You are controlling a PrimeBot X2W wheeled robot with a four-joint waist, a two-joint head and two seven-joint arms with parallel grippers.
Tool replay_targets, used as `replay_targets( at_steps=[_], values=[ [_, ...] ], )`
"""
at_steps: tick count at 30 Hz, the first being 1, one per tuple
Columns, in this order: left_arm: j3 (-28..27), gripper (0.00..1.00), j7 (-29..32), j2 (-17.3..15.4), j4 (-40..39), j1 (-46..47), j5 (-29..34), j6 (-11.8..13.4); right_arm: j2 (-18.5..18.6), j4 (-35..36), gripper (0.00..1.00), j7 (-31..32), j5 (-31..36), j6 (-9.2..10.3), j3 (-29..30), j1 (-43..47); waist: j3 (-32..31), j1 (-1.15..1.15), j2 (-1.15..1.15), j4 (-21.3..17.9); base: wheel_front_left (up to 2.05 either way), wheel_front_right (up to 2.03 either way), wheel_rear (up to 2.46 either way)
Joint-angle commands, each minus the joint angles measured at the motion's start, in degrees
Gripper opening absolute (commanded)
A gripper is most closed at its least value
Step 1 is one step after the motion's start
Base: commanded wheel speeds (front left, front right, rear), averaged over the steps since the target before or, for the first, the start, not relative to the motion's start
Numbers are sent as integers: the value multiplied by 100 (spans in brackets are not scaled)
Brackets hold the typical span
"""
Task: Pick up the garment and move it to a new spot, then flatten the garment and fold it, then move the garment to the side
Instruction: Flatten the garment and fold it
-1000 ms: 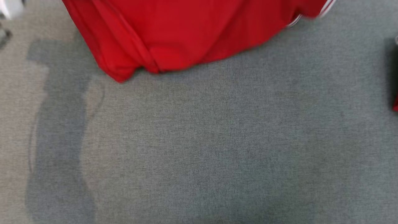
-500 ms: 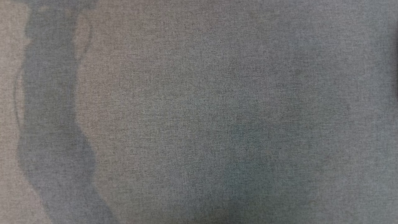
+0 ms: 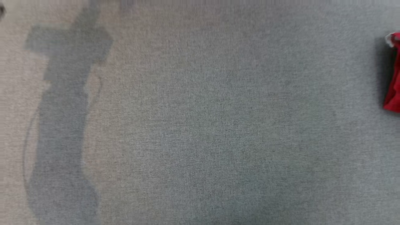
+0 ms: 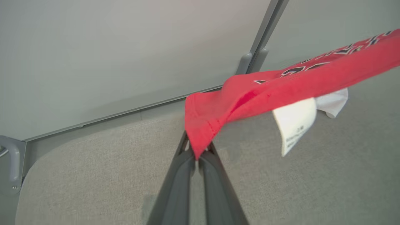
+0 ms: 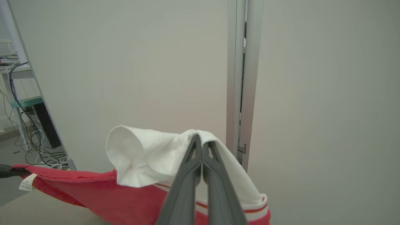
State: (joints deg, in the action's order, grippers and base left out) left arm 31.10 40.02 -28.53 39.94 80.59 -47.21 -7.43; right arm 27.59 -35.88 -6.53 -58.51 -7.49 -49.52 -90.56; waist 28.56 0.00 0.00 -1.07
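Squeezed tight in the left gripper (image 4: 196, 156): a red corner of the garment (image 4: 259, 90), up over the grey table (image 4: 93, 175). Squeezed tight in the right gripper (image 5: 202, 145): its white end. Both lifted, fingers (image 5: 217, 178) pointing at the wall (image 5: 125, 62).

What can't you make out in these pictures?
- Head view: the held garment is out of view; another red one is cut off by the right edge.
- Left wrist view: the label print is too small to read; the garment's lettering runs off the right edge.
- Right wrist view: the garment's lower part is cut off by the bottom edge.
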Motion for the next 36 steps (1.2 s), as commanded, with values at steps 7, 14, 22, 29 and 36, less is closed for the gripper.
replay_targets(
  at_steps=[7,14,22,29,36],
  values=[
    [672,0,613,-508,-633,-1356,-945,-7,607,765,0,953,-846,-1,-807,1264,-1084,0,0,7,0,0,0],
    [1085,0,1276,-1034,-1520,-2700,-1797,-8,1300,1560,0,1880,-1452,-1,-1375,2321,-1772,0,0,4,0,0,0],
    [1293,0,1768,-1512,-2397,-3814,-2269,229,2049,2497,0,2573,-1945,-1,-1737,3412,-2242,0,0,-1,0,0,0],
    [1364,0,2117,-2102,-3574,-4732,-2684,676,3024,3443,0,3356,-2324,-1,-1936,4344,-2417,0,0,-44,0,0,0],
    [1341,0,2306,-2464,-4256,-5104,-2935,997,3474,3949,0,3577,-2488,-1,-1842,4742,-2423,0,0,-67,0,0,0]
  ],
)
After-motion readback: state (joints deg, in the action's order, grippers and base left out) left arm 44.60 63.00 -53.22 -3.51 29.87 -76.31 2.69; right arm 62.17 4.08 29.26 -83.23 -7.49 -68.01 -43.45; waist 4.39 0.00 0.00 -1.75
